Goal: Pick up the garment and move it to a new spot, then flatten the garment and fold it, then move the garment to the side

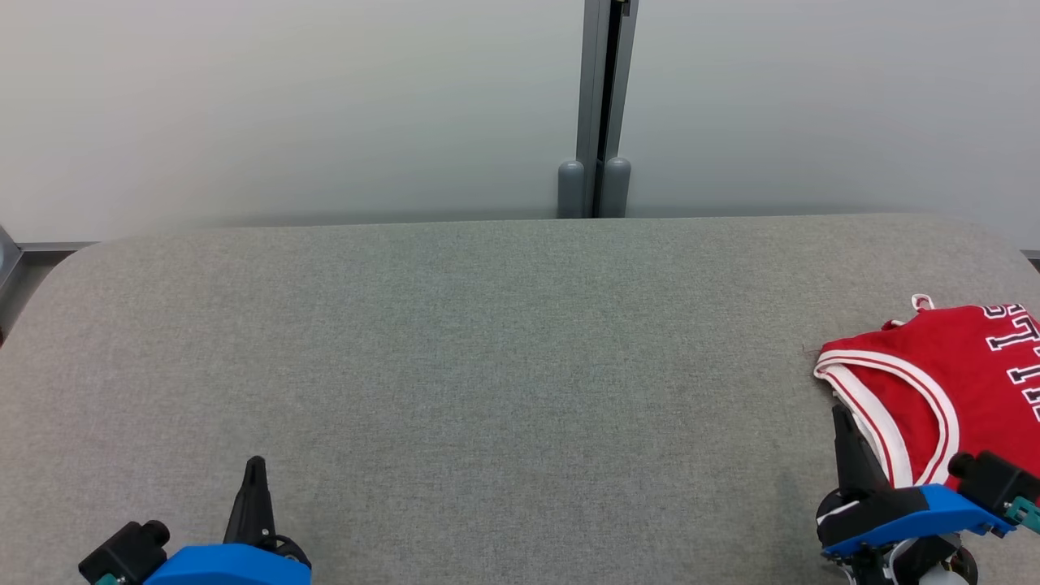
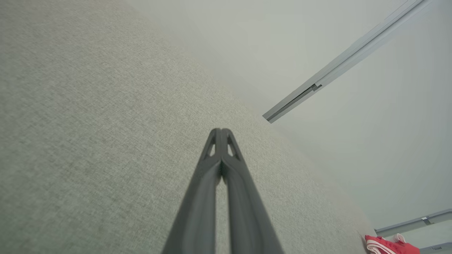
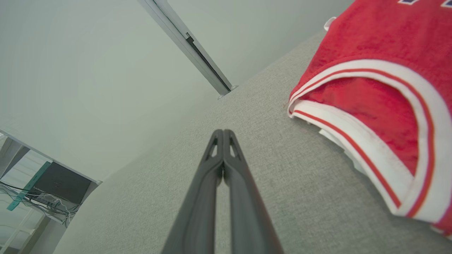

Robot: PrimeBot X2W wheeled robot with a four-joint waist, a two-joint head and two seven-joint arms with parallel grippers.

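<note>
Table: largest item. Grey woven cloth top w/ rounded far corners, spanning head view side to side. Bare cloth across centre & robot's left.

Wall: pale grey panels behind table's far edge. Split by upright grey post, right of centre, w/ two rounded feet at table's edge.

Garment: red sleeveless jersey w/ white-and-red striped trim at openings, plus dark white-outlined letters on upper face. Lying on table at robot's far right, partly cut off by head view's right edge. Looks doubled over, trim edges stacked, not spread flat. Trimmed opening facing robot's left. In right wrist view, garment close, upper right. In left wrist view, garment small & distant, bottom right corner.

Shelf unit w/ cables: beyond table's edge, lower left of right wrist view.

R gripper: lower right of head view, blue-cased wrist. Fingers pressed together tip to tip, clamped on nothing. Tip just beside garment's left trim; contact cannot be told from head view. In right wrist view, R gripper over bare cloth, garment off to one side, apart from tips.

L gripper: lower left, fingers together, gripping nothing. Over bare table, well apart from garment. Same closed state in left wrist view, L gripper.

White loop: at garment's far edge, smallest item.
</note>
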